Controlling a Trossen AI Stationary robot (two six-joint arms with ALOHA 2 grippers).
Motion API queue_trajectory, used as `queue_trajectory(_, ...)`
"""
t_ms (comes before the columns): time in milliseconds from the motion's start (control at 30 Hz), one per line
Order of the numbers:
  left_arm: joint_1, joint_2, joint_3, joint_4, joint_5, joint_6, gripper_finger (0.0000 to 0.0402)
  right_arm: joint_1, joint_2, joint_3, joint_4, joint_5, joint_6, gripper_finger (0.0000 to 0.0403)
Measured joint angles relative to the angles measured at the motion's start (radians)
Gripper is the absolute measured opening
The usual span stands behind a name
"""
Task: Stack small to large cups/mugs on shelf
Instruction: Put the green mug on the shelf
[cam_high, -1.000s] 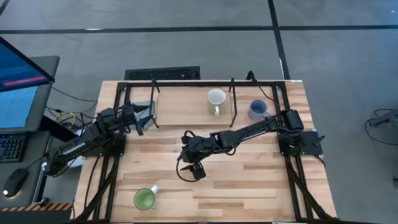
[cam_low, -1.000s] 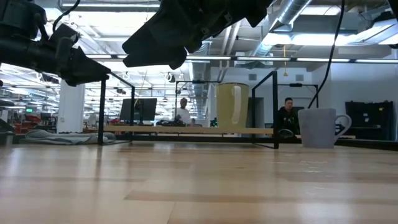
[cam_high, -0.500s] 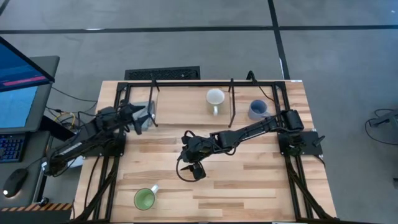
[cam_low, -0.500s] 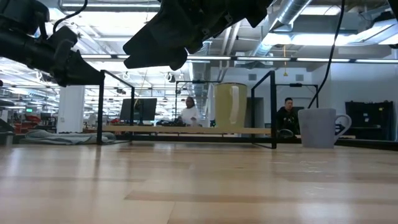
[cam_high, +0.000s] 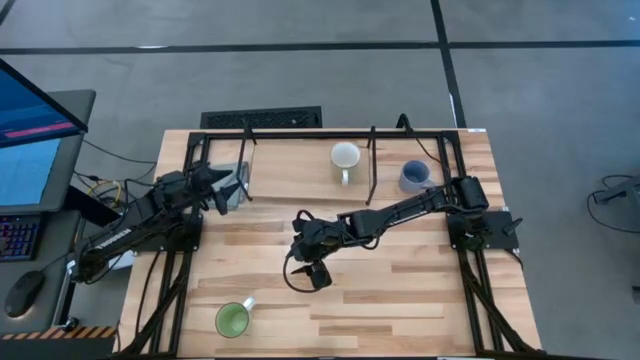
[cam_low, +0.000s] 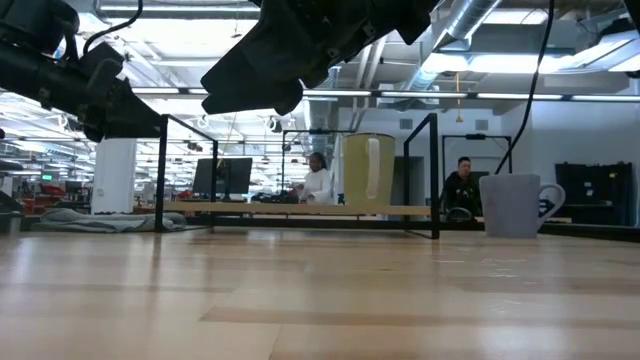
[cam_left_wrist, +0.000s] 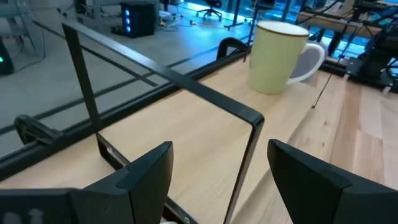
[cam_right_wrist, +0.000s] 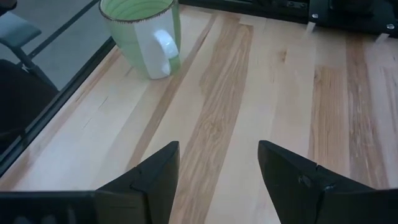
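Note:
The cream mug (cam_high: 346, 157) (cam_left_wrist: 280, 55) stands upright on the shelf's light board (cam_high: 300, 165), inside the black frame. The blue-grey mug (cam_high: 413, 176) (cam_low: 512, 205) stands to the right of the shelf's middle upright rod. The green mug (cam_high: 232, 320) (cam_right_wrist: 146, 34) stands on the tabletop near the near-left corner. My left gripper (cam_high: 232, 186) (cam_left_wrist: 221, 180) is open at the shelf's left end, with an upright frame rod (cam_left_wrist: 247, 155) between its fingers. My right gripper (cam_high: 312, 270) (cam_right_wrist: 217, 180) is open above the table's middle, pointing toward the green mug. My left gripper has its open fingers on either side of the shelf's upright rod (cam_left_wrist: 249, 143) at the frame's left end. I cannot tell whether a finger touches the rod.
Thin black frame bars (cam_left_wrist: 155, 65) and upright rods (cam_low: 435, 170) ring the shelf. The right arm (cam_high: 400, 212) stretches across the table in front of the shelf. Bare planks (cam_right_wrist: 217, 112) lie between my right gripper and the green mug. People sit beyond the far edge (cam_low: 460, 185).
My left gripper has moved slightly. The shelf frame, with the cream mug on it, has shifted a little toward the table's left. My right gripper has kept still.

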Motion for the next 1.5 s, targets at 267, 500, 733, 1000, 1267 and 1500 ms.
queue_trajectory(267, 0.000, 0.000, 0.000, -0.040, 0.033, -0.114, 0.0251, 0.000, 0.000, 0.000, -0.005, 0.000, 0.000, 0.0240)
queue_trajectory(500, 0.000, 0.000, 0.000, -0.060, 0.029, -0.155, 0.0251, 0.000, 0.000, 0.000, -0.005, -0.001, 0.000, 0.0240)
queue_trajectory(733, 0.000, 0.000, 0.000, -0.091, 0.033, -0.210, 0.0251, 0.001, 0.000, 0.000, -0.019, -0.001, 0.000, 0.0240)
queue_trajectory(1000, -0.001, 0.000, 0.000, -0.107, 0.054, -0.268, 0.0251, -0.002, 0.000, 0.000, -0.030, -0.001, 0.009, 0.0240)
queue_trajectory(1267, -0.029, 0.000, 0.002, -0.109, 0.237, -0.324, 0.0251, -0.009, 0.000, 0.000, -0.031, -0.001, 0.010, 0.0240)
queue_trajectory(1500, -0.102, 0.000, 0.060, -0.186, 0.201, -0.377, 0.0251, -0.008, 0.000, 0.000, -0.032, -0.001, 0.010, 0.0240)
